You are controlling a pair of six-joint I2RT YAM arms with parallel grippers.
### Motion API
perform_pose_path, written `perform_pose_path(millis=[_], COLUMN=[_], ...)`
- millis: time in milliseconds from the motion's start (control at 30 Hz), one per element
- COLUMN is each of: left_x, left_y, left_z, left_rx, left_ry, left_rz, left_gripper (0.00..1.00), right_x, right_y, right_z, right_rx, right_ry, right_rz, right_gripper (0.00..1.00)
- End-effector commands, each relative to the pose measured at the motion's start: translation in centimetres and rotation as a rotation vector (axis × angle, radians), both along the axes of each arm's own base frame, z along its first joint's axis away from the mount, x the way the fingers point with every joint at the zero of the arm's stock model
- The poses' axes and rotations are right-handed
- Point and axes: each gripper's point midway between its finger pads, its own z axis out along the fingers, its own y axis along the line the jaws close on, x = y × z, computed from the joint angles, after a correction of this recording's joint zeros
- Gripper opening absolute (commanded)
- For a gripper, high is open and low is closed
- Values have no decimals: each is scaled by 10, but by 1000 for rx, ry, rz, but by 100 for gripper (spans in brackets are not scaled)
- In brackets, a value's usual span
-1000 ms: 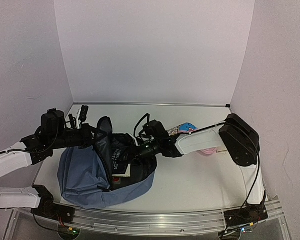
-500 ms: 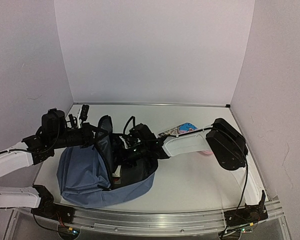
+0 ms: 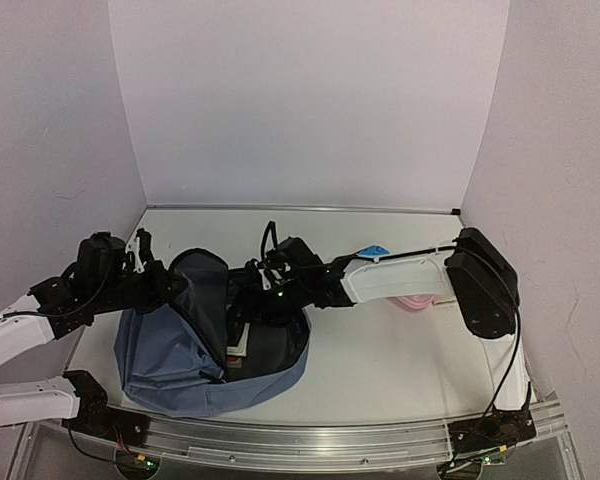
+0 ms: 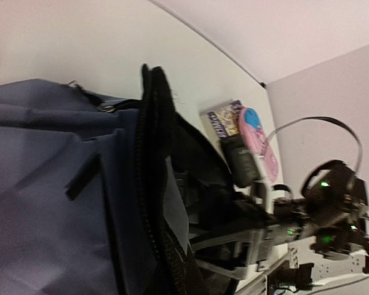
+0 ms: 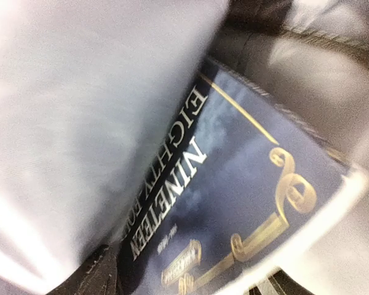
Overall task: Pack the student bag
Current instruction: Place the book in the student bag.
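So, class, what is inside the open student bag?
The student bag holds a dark-blue book lettered NINETEEN EIGHTY, against dark lining; the right arm reaches in. Anything beneath the book and the bag's bottom are covered.

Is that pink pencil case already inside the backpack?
No, the pink pencil case lies on the table, outside the backpack.

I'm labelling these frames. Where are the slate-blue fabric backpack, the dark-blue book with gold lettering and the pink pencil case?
Slate-blue fabric backpack [image 3: 165,350], top view, outer fabric.
Dark-blue book with gold lettering [image 5: 234,196], right wrist view, cover middle.
Pink pencil case [image 4: 261,144], left wrist view, top face.
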Motion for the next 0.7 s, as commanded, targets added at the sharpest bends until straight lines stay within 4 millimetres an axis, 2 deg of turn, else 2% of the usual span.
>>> perform_pose_path(millis=[0, 133, 233, 333, 400, 500, 667], left_x=[3, 0, -6, -14, -18, -26, -38], left_y=[49, 60, 74, 84, 85, 91, 95], left_z=[-24, -37, -56, -73, -81, -95, -114], left_rx=[159, 184, 225, 274, 275, 269, 224], left_ry=[129, 177, 267, 346, 372, 418, 485], left_rz=[247, 307, 384, 428, 432, 456, 478], left_gripper=[0, 0, 0, 0, 0, 1, 9], right_x=[17, 23, 28, 33, 40, 56, 82], right_y=[-16, -37, -56, -84, -104, -139, -183], right_z=[68, 83, 101, 123, 128, 120, 87], right_rx=[5, -71, -109, -181, -256, -406, -592], right_ry=[-185, -255, -322, -409, -463, -526, -539], right_rz=[-68, -115, -158, -208, -246, -294, -305], right_gripper=[71, 72, 73, 78, 82, 85, 86])
